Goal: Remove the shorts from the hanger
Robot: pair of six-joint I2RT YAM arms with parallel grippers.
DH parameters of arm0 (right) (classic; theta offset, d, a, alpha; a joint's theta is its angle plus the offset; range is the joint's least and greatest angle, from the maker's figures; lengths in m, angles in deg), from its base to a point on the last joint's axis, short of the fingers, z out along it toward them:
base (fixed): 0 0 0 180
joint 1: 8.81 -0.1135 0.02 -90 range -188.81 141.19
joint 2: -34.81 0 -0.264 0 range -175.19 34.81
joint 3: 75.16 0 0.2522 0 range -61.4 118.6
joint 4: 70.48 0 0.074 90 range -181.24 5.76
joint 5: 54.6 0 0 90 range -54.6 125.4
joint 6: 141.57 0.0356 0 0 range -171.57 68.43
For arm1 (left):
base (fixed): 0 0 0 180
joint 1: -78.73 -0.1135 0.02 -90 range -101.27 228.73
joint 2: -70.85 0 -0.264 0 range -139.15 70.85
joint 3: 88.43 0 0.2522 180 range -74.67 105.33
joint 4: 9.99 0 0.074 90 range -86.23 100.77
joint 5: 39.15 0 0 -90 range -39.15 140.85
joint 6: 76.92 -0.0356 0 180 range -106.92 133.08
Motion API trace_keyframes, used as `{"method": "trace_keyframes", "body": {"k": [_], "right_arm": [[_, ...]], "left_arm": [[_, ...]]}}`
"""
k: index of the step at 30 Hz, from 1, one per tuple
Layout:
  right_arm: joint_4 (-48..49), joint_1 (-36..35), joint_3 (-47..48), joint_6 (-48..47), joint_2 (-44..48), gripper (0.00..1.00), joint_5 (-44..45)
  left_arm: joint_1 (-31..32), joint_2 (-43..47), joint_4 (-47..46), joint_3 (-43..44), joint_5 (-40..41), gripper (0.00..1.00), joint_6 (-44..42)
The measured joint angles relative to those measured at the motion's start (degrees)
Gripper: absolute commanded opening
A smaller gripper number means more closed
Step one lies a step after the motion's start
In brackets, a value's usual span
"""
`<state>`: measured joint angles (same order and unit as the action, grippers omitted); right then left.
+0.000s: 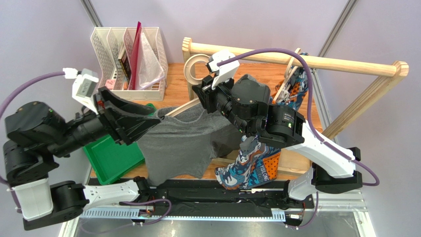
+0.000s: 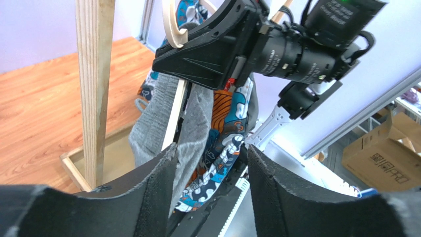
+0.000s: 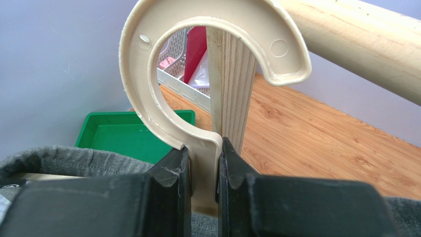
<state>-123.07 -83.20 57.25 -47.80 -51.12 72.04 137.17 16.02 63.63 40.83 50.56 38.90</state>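
Note:
The grey shorts (image 1: 183, 143) hang from a beige hanger (image 1: 195, 69) above the table's middle. My right gripper (image 1: 202, 96) is shut on the hanger's neck (image 3: 205, 163), just under the hook (image 3: 148, 74). The hook sits beside the rack's post, just in front of the rod. My left gripper (image 1: 148, 118) is open at the left edge of the grey shorts (image 2: 197, 123); the cloth brushes its left finger (image 2: 153, 192). The patterned shorts (image 1: 252, 165) hang behind the grey pair, under my right arm, and show between the left fingers as patterned shorts (image 2: 225, 148).
A wooden rack's rod (image 1: 321, 61) crosses the back, its left post (image 2: 94, 89) close to my right gripper. A second hanger (image 1: 289, 89) hangs on the rod at the right. A white file holder (image 1: 128, 54) and a green tray (image 1: 111, 158) stand at the left.

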Motion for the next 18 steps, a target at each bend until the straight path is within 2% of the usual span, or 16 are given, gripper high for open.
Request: {"method": "trace_keyframes", "body": {"k": [7, 18], "right_arm": [[-0.1, 0.0, 0.0, -0.2, 0.0, 0.00, 1.2], [-1.0, 0.0, -0.3, -0.2, 0.2, 0.00, 1.2]], "left_arm": [[0.0, 1.2, 0.3, -2.0, 0.3, 0.68, 1.0], [0.0, -2.5, 2.7, -3.1, 3.3, 0.52, 1.2]]}}
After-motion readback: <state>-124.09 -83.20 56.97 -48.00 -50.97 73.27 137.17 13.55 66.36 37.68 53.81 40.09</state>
